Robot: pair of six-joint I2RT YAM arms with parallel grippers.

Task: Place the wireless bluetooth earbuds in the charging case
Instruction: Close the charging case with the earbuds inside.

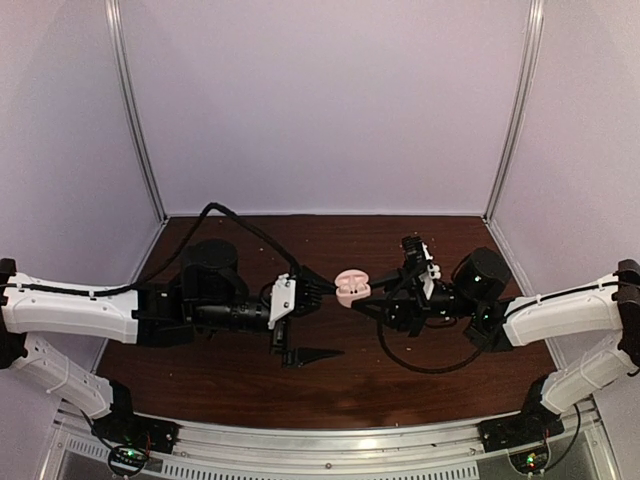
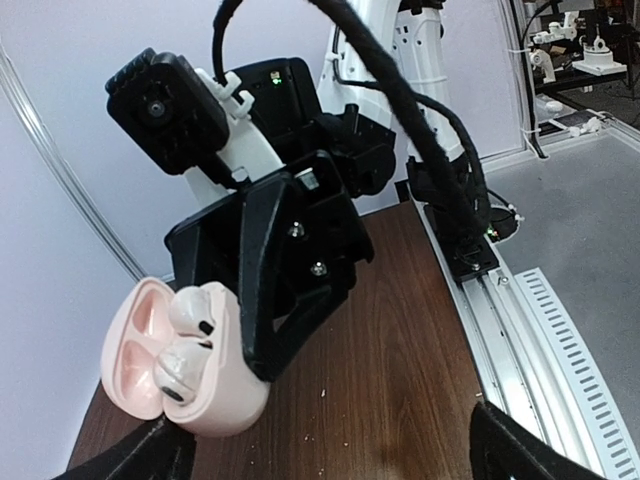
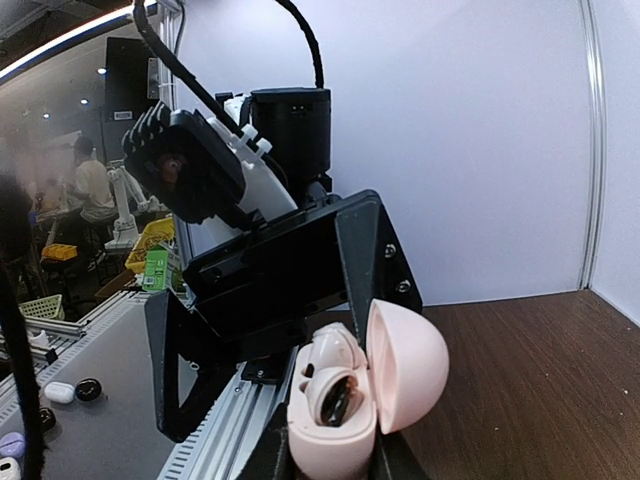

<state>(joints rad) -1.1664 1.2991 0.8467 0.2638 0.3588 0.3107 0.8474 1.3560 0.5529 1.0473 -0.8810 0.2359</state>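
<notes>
Between the fingers of my right gripper [image 3: 330, 458] sits the charging case [image 3: 330, 425], pink, pinched by its lower body with the jaws closed hard against the shell. As far as I can judge, it is held up off the table [image 3: 530, 380] rather than resting on it. Its lid [image 3: 408, 365] is swung fully back on the hinge, off to the right of my fingers, so the mouth opens away from my right palm and toward the other arm. Two white earbuds [image 2: 190, 310] sit next to each other in the wells, stems buried and rounded heads standing proud. Their long axes run straight down into the case, heads pointing out at my left gripper [image 2: 320, 455]. That gripper faces the case from just beyond it, its fingers spread as wide as they go, with nothing between them. I judge the insertion to be at its end, since both wells look filled. I cannot tell whether each bud is fully home. The next move calls for a light push along the stem line if one rides high, then folding the lid over while my right grip holds steady. Farthest off, left of my right fingers and past the rail [image 3: 230, 420], a few small rounded pieces [image 3: 60, 392] lie on a grey surface, too small to identify.
</notes>
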